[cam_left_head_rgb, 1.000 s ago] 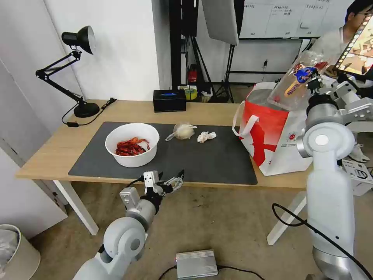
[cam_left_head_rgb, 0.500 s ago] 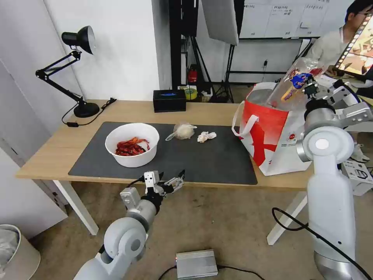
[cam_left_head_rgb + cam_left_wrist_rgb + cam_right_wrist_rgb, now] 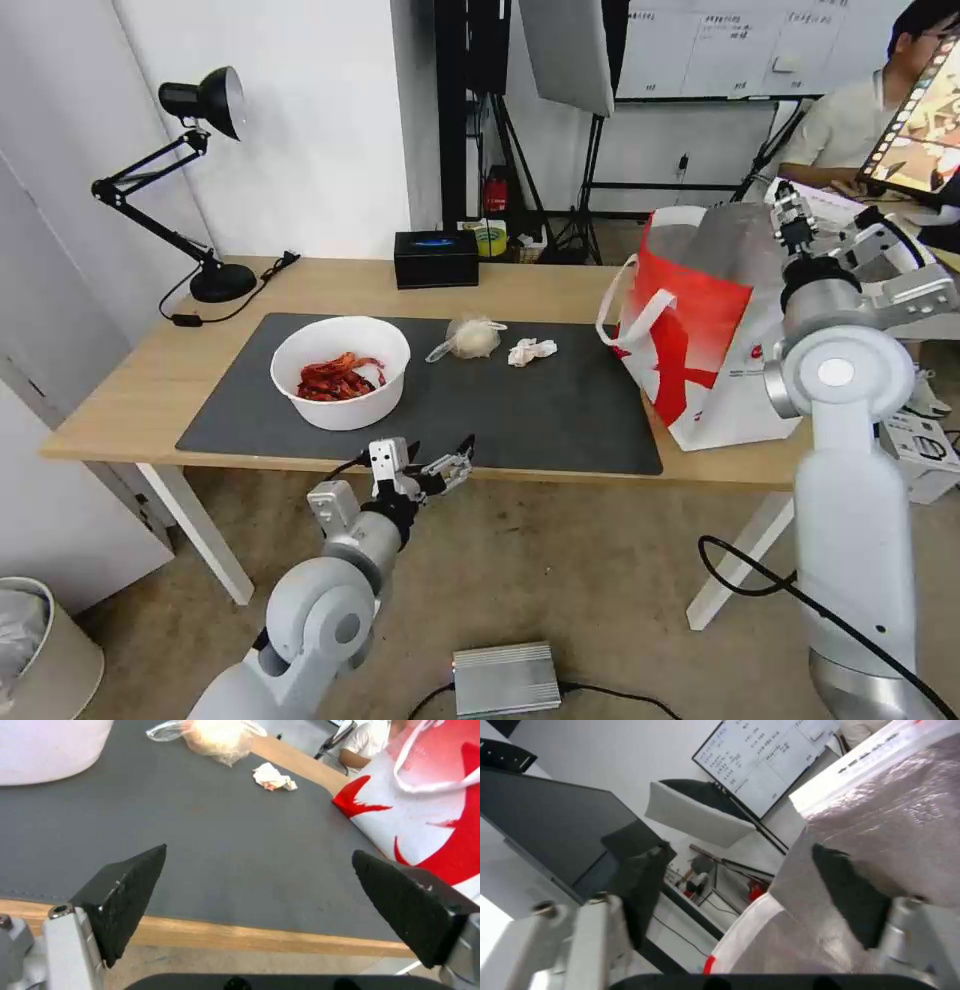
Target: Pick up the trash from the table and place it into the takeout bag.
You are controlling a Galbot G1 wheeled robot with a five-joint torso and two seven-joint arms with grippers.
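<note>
With my right gripper [image 3: 785, 205] up over the open top of the takeout bag [image 3: 700, 330], jaws spread and nothing between them in the right wrist view, just the foil lining [image 3: 880, 817] and the room beyond, what matters now is which arm sits closer to what's left. On the dark mat [image 3: 560, 420]: bowl [image 3: 341, 371] of red scraps on the left, knotted clear bag [image 3: 470, 338] around a whitish lump mid-mat toward the far edge, crumpled tissue [image 3: 531, 350] just beside it on the bag side. My left gripper [image 3: 447, 464] hangs at the table's [image 3: 130, 390] near edge, fingers wide apart, holding nothing. From it the bowl is forward and to the left, the nearest piece; the knotted bag and tissue lie farther in, nearly straight ahead, as the left wrist view shows them [image 3: 220, 737], [image 3: 272, 778]. Judgement: left arm is nearer to all three; right arm is well off at the bag. The knotted bag's twisted tail points toward the bowl.
</note>
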